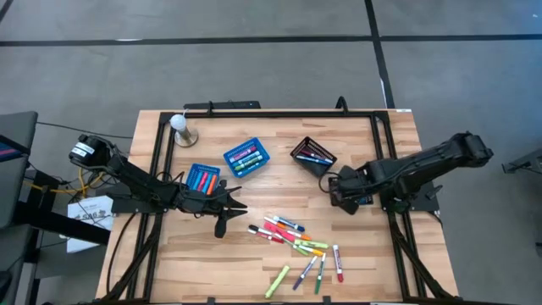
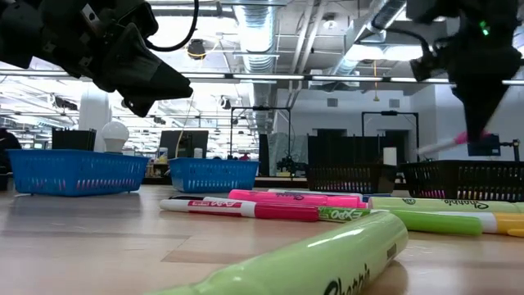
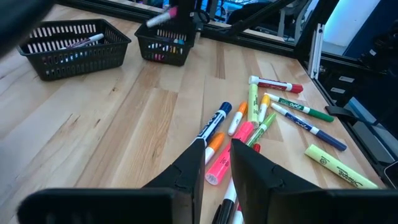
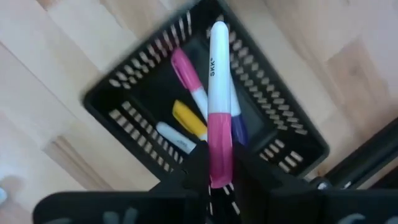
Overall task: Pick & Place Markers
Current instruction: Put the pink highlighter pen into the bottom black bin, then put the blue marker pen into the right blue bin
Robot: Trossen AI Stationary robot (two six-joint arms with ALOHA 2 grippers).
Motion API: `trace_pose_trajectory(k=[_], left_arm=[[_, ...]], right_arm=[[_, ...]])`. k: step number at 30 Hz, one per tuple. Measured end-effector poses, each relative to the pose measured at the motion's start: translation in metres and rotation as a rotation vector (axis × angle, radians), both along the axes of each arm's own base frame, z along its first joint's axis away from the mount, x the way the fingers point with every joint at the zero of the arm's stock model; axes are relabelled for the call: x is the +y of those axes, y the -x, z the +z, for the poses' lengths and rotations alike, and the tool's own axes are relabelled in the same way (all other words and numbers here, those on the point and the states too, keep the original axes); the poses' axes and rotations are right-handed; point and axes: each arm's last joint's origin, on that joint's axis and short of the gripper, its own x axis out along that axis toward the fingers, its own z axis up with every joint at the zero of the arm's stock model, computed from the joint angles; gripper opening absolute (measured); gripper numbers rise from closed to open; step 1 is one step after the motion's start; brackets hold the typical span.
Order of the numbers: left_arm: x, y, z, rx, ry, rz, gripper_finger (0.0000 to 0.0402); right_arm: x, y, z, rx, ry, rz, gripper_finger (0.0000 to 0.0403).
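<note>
Several markers (image 1: 296,241) lie loose on the wooden table near its front edge, also seen close up in the left wrist view (image 3: 249,124). My left gripper (image 1: 224,219) hovers left of them, slightly open, with nothing between its fingers (image 3: 214,171). My right gripper (image 1: 340,193) hangs over a black mesh basket (image 4: 124,93), shut on a pink-and-white marker (image 4: 217,93). In the basket lie a pink marker, a yellow one, a white one and a purple one. My right gripper pinches the marker's pink end (image 4: 219,155) between its two fingers, which point down from above. The white end (image 4: 217,34) sticks out past the fingertips. The marker hangs tilted (image 2: 446,146), lifted clear, above the black mesh basket.
A second black mesh basket (image 1: 313,155) stands at the back right. Two blue baskets (image 1: 246,157) (image 1: 203,180) with markers stand left of centre. A white bulb on a base (image 1: 180,127) stands at the far left corner. Black frame rails (image 1: 385,169) run along the table's sides.
</note>
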Motion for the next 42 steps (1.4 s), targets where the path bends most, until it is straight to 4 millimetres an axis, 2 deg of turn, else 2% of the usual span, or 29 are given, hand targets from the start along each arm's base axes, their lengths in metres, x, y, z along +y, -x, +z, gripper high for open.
trace_pose_trajectory(k=[7, 11, 21, 28, 31, 35, 39, 42], left_arm=[[0.000, 0.000, 0.000, 0.000, 0.000, 0.000, 0.0072], [0.000, 0.000, 0.000, 0.000, 0.000, 0.000, 0.0072], [0.000, 0.000, 0.000, 0.000, 0.000, 0.000, 0.0072], [0.000, 0.000, 0.000, 0.000, 0.000, 0.000, 0.0072], [0.000, 0.000, 0.000, 0.000, 0.000, 0.000, 0.0072], [0.000, 0.000, 0.000, 0.000, 0.000, 0.000, 0.0072], [0.000, 0.000, 0.000, 0.000, 0.000, 0.000, 0.0072], [0.000, 0.000, 0.000, 0.000, 0.000, 0.000, 0.0072]], right_arm=[[0.003, -0.001, -0.026, 0.055, -0.079, 0.019, 0.0038], [0.004, -0.006, -0.029, 0.051, -0.076, 0.055, 0.0048], [-0.003, -0.011, -0.037, 0.085, -0.034, -0.011, 0.0092], [-0.005, -0.020, -0.038, 0.007, -0.027, -0.024, 0.0104], [-0.005, -0.023, -0.033, -0.008, -0.007, -0.024, 0.0101], [-0.005, -0.028, -0.017, -0.010, 0.001, -0.024, 0.0097], [-0.001, -0.040, -0.001, -0.110, 0.003, -0.010, 0.0093], [0.005, -0.053, 0.004, -0.243, -0.022, 0.008, 0.0093]])
